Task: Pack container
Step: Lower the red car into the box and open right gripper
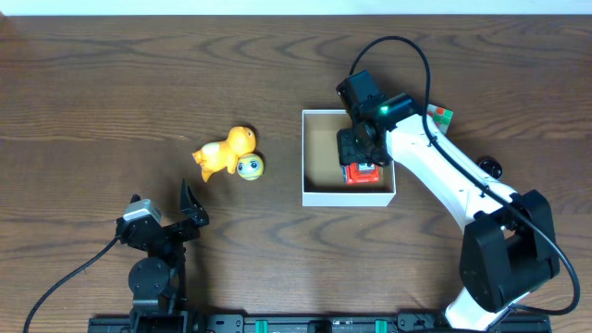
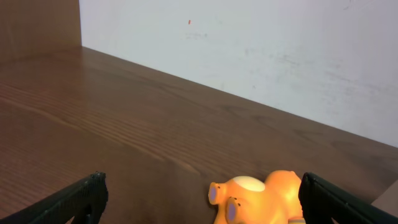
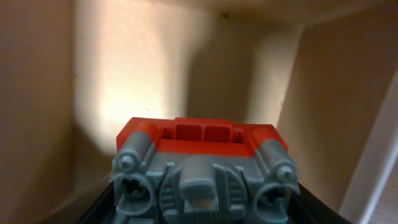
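Overhead: the container [image 1: 347, 197] sits on the surface [image 1: 92, 92]. The right end effector [image 1: 361, 161] reaches into its right side, carrying a red and grey toy [image 1: 363, 174] for packing. An orange toy [image 1: 225, 153] and a yellow ball [image 1: 249, 166] lie left of the container, and the left end effector [image 1: 164, 205] is farther left.

Left wrist: the jaws are fully spread and empty, facing the orange toy.

Right wrist: the jaws, partly closed, grip the red and grey toy between the container's walls.

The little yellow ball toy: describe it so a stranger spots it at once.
Find the white container right of centre in the overhead view, then look left to two toys lying together on the wood. The yellow ball sits against the orange animal toy, smaller, round, with a face.
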Motion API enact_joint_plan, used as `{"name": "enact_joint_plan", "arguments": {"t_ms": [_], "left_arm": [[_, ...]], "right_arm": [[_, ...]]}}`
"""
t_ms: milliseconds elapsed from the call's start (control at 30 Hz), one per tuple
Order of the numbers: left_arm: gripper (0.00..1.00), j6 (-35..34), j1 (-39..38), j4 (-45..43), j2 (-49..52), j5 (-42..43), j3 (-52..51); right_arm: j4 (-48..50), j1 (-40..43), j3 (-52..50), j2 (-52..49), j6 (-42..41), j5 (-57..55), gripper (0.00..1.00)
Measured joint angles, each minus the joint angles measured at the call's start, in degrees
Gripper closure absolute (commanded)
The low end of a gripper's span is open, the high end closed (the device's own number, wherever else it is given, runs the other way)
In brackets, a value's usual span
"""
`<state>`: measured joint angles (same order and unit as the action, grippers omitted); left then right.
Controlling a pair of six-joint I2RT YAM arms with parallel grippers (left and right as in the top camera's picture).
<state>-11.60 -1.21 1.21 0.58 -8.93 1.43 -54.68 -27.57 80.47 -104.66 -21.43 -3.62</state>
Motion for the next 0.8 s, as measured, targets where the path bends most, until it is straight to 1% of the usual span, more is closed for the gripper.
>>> {"name": "enact_joint_plan", "arguments": {"t_ms": [133, 300, 533, 800], "left_arm": [[0.02, 0.0, 0.0, 0.0, 0.0, 0.0, 0.0], [0.02, 0.0, 0.0, 0.0, 0.0, 0.0, 0.0], [0.02, 0.0, 0.0, 0.0, 0.0, 0.0, 0.0], [0.02, 0.0, 0.0, 0.0, 0.0, 0.0, 0.0]], "right_arm": [[-2.6, 0.0, 0.0, 0.0, 0.5, -3.0, 0.51], [-2.7, 0.0, 0.0, 0.0, 1.5, -4.9, 0.49], [-2.6, 0.0, 0.0, 0.0, 1.6, -5.2, 0.44], [-2.6, 0.0, 0.0, 0.0, 1.6, -5.2, 0.44]]}}
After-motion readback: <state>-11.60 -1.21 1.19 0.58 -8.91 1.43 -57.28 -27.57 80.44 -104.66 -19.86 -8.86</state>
